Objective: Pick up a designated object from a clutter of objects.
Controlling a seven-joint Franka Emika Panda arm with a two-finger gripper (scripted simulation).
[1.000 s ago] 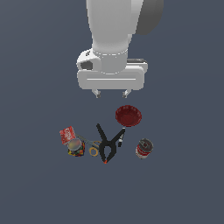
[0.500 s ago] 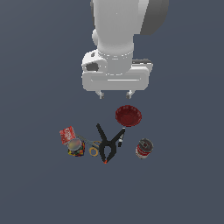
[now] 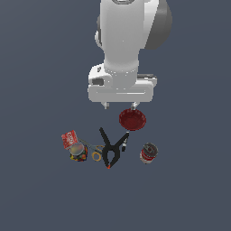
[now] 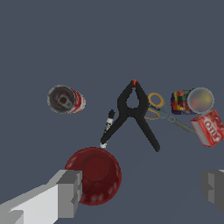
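Going from the exterior view's left to its right, the clutter begins with a small red box with white lettering, lying flat on the dark desk. Just beside it stands a jar with a round grey lid and a many-coloured body. Yellow-handled scissors lie next, their grey blades pointing towards the jar and their loops just beside the clamp.

The black spring clamp sits in the middle of the group and is the longest piece there. Its two slim handles splay apart into a V towards the arm, and its thick body narrows to a small red-orange tip at the far end, away from the arm. It lies flat on the desk. A short dark marker with a white end lies against one handle.

The red bowl rests near the handle ends, directly under the claw. Furthest to the exterior view's right, a red-labelled can lies apart from the others.

The claw hangs above the bowl, touching nothing, its fingers spread wide with nothing between them.
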